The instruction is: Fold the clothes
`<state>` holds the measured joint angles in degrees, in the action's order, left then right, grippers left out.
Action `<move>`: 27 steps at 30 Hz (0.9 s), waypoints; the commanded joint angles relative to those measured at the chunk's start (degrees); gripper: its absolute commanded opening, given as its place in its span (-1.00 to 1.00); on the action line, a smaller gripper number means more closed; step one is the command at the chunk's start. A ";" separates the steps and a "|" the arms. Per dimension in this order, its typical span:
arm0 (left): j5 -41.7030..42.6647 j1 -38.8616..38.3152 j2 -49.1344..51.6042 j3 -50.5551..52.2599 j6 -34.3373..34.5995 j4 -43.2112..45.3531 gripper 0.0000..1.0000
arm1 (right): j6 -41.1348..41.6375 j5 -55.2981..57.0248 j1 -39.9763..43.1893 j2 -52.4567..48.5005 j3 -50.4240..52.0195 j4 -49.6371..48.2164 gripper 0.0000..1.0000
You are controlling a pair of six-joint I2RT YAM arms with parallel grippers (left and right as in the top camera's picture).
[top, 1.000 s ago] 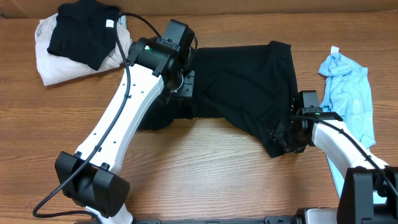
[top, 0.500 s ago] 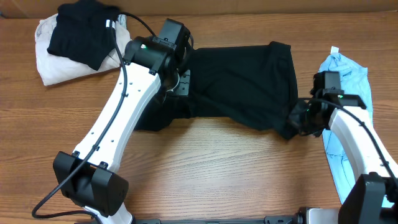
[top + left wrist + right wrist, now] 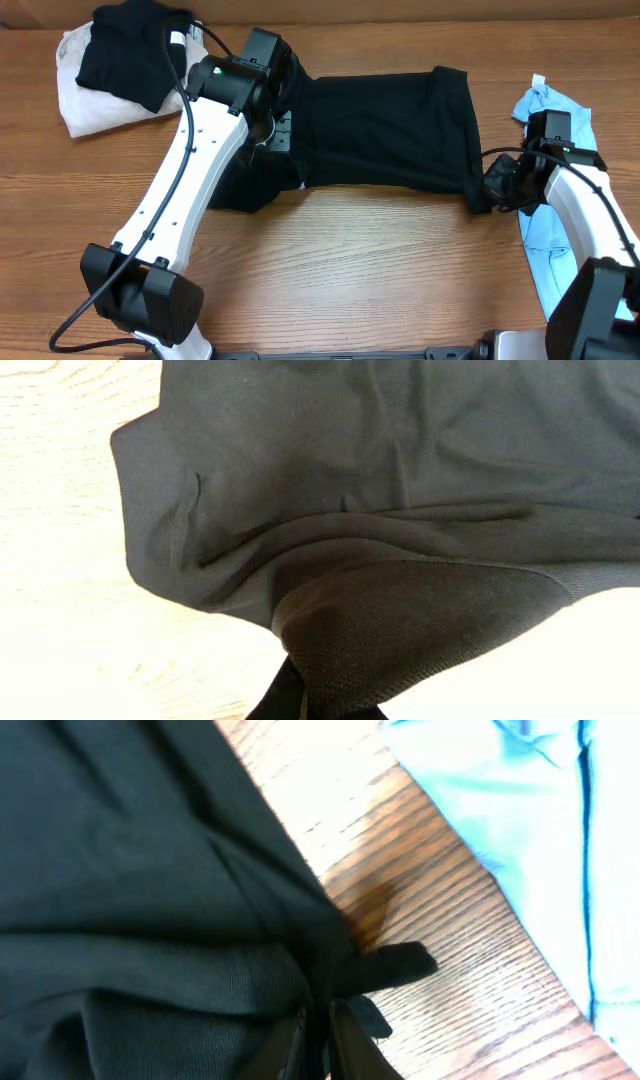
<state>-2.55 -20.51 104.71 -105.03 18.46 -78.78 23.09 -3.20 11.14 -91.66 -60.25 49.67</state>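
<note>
Since a second ago, the right gripper (image 3: 496,186) has gone up and toward the right side of the overhead view. It has pulled the low right corner of the big black cloth (image 3: 390,125) with it. That corner hung down in a point before. Now the bottom edge of the cloth runs much straighter. The left gripper (image 3: 280,130) has gone a little to the left.

The big black cloth lies spread across the middle of the table (image 3: 380,280). The left gripper has its fingers pinched tight on the left end of the cloth. In the left wrist view the fingers (image 3: 285,700) show at the bottom, with black cloth bunched up between them. The right gripper has its fingers squeezed on the right end. In the right wrist view the fingertips (image 3: 285,1042) sit close together with a fold of cloth in between.

A blue cloth (image 3: 565,150) lies at the right edge of the overhead view, just beside the right gripper. The right arm crosses over part of it. A white cloth (image 3: 75,105) sits in the upper left, with a small black pile (image 3: 125,50) on top. The left arm covers the low left part of the big black cloth.
</note>
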 commanded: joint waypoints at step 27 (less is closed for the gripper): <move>-2.32 0.35 -0.35 -1.18 0.37 0.57 -0.92 | 1.22 -3.67 -6.60 -0.66 4.42 6.23 0.54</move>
<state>-3.75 -20.51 104.71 -105.06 18.46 -78.24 19.09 -11.57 5.10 -92.27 -58.57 57.69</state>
